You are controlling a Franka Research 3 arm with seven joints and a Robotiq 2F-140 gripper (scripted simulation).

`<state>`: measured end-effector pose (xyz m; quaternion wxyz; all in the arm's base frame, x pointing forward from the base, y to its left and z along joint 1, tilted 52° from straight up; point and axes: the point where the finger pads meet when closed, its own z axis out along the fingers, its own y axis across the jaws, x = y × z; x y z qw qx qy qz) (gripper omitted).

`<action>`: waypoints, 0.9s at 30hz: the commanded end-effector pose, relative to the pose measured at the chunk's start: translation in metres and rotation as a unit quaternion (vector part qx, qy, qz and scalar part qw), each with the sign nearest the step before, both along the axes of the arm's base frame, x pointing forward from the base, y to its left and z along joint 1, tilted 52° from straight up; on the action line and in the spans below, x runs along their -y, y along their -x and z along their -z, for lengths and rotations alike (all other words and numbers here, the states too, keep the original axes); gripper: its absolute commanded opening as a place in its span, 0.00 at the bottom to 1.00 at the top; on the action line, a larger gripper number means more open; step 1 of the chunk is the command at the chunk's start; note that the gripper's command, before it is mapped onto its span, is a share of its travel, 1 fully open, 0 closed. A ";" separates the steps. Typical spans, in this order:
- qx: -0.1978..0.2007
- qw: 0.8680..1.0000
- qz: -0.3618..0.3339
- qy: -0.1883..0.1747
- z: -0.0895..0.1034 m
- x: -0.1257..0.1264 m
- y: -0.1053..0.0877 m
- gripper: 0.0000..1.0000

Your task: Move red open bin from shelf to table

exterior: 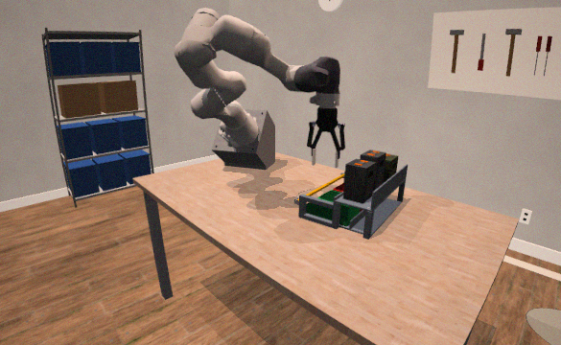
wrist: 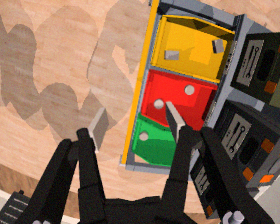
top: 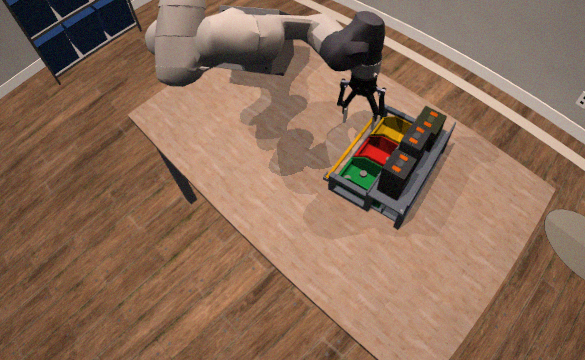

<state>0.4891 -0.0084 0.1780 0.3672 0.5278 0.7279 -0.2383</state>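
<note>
The red open bin point(top: 374, 151) point(exterior: 338, 188) point(wrist: 166, 87) sits in the low grey shelf point(top: 426, 173) point(exterior: 389, 187), between the yellow bin point(top: 394, 132) point(wrist: 191, 45) and the green bin point(top: 356, 175) point(wrist: 155, 144). Two round grey parts show in the red bin in the wrist view. My gripper point(top: 360, 121) point(exterior: 325, 163) point(wrist: 136, 113) is partly open and empty, pointing down above the shelf's front side. In the wrist view one finger overlaps the red bin and the other the table top. The red bin is mostly hidden in the exterior view.
A yellow rail point(top: 349, 151) point(exterior: 323, 187) point(wrist: 140, 85) runs along the shelf's front. Tall black boxes point(top: 393, 179) point(exterior: 357, 182) point(wrist: 241, 137) stand on the shelf's raised rear part, close behind the bins. The shelf stands on the wooden table point(top: 252, 200) point(exterior: 261, 240).
</note>
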 end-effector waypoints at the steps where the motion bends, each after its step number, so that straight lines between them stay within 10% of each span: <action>1: 0.037 0.999 0.031 -0.014 0.000 0.000 0.000 0.57; 4: 0.094 0.992 0.079 -0.036 0.001 0.000 0.000 0.57; 17: 0.090 0.992 0.078 -0.037 0.000 0.000 0.000 0.57; 21: 0.165 0.974 0.141 -0.066 0.001 0.000 0.000 0.57; 27: 0.165 0.974 0.141 -0.066 0.001 0.000 0.000 0.57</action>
